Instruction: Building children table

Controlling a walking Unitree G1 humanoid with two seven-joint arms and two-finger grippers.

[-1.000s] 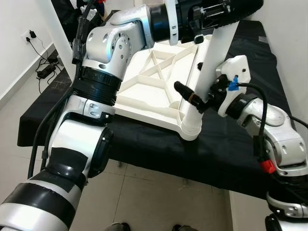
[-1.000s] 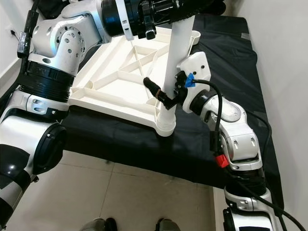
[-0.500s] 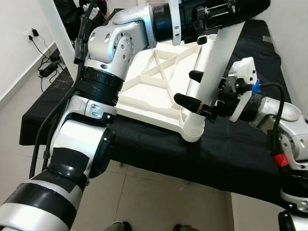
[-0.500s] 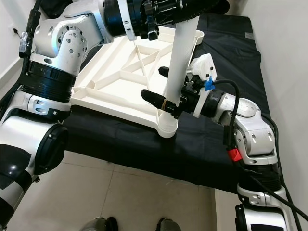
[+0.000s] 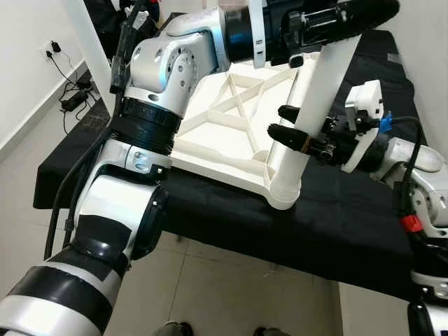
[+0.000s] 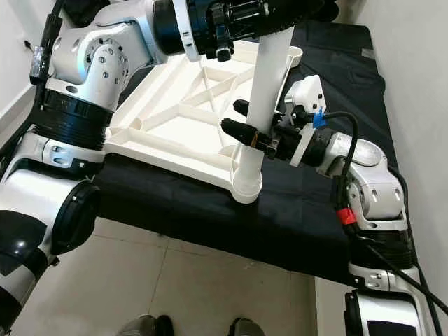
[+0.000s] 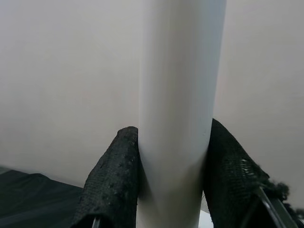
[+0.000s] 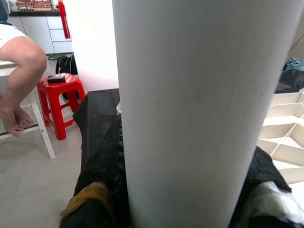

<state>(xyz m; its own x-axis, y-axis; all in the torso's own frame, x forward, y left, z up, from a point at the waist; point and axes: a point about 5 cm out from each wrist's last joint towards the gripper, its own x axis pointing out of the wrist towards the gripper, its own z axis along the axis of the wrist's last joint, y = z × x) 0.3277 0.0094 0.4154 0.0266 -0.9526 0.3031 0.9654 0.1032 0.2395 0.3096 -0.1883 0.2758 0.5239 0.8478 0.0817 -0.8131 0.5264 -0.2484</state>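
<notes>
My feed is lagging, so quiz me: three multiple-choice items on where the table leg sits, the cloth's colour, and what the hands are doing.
1. The white table leg stands in which socket of the upturned tabletop?
A. the near corner socket
B. a far corner socket
C. none, it lies flat

2. The cloth under the tabletop is:
A. red
B. black
C. white

3. The hands are:
A. both open
B. left shut, right open
C. both shut on the leg

Answers:
1 A, its foot sits in the near corner socket.
2 B, black cloth shows around the tabletop.
3 C, the left hand grips high up, the right hand at mid-height.
</notes>
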